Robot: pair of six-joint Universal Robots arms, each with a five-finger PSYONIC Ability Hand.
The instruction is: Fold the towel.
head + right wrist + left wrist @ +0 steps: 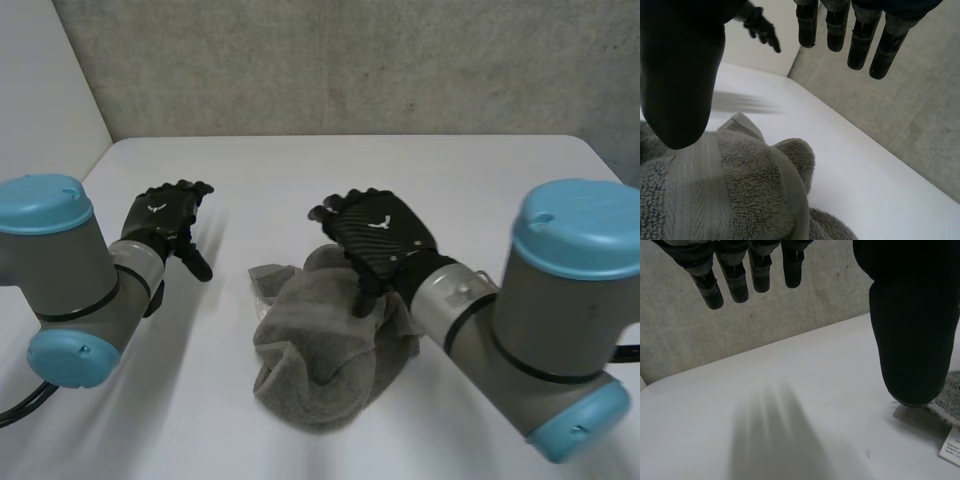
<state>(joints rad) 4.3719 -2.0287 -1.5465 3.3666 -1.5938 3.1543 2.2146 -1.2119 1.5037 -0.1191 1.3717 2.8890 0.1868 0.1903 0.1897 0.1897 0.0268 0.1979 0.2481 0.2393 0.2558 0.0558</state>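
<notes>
left arm (60,270): comes in over the near left corner of the tabletop (420,170), grey with the light-blue caps.

left hand (162,222): hangs above the left side of the tabletop, well apart from the towel. In its own wrist view the fingers (735,282) are pretty much straight and held wide of the thumb (912,330). There's nothing between them, so it's spread and holding nothing.

towel (320,350): grey terry, scrunched into a lumpy heap, not folded at all. It sits around the middle of the tabletop, closer to the near edge than the far one.

label (951,447): little white tag at the edge of the towel nearest the left hand, lying flat on the tabletop. The print is too small to read.

woven band (690,185): flat ribbed strip running across the towel, right under the right palm.

right hand (382,232): palm down over the far part of the heap. Its fingers (860,40) are stretched out and clear of the cloth. The thumb (677,75) points down at the towel, but I honestly can't tell if the tip touches it. Nothing is pinched, so the hand is spread apart.

right arm (560,320): comes in over the near right corner.

wall (350,60): rough grey, behind the far edge of the tabletop.
</notes>
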